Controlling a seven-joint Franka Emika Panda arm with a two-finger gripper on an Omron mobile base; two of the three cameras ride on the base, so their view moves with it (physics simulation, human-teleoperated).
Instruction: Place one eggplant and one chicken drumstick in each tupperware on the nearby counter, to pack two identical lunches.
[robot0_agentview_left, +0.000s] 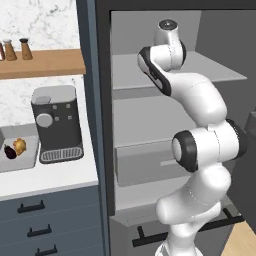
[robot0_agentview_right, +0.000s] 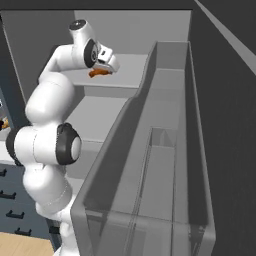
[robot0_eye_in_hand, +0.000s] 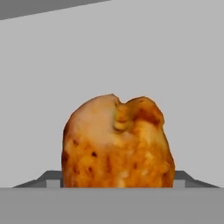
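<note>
The claw (robot0_agentview_right: 111, 66) reaches into the open fridge and sits right at a drumstick (robot0_agentview_right: 98, 73) lying on the upper fridge shelf (robot0_agentview_right: 131, 70). The hand view shows the drumstick (robot0_eye_in_hand: 117, 142) close up between the fingers, plump end on, probably so the claw can close across its thick part. Whether the fingers already grip it, or how wide they stand, I cannot tell. Off to the left, on the white surface (robot0_agentview_left: 55, 175) beside the coffee machine (robot0_agentview_left: 56, 122), a tray (robot0_agentview_left: 27, 161) already holds a dark eggplant (robot0_agentview_left: 10, 151) and another drumstick (robot0_agentview_left: 19, 146), touching each other; one lunch looks packed.
</note>
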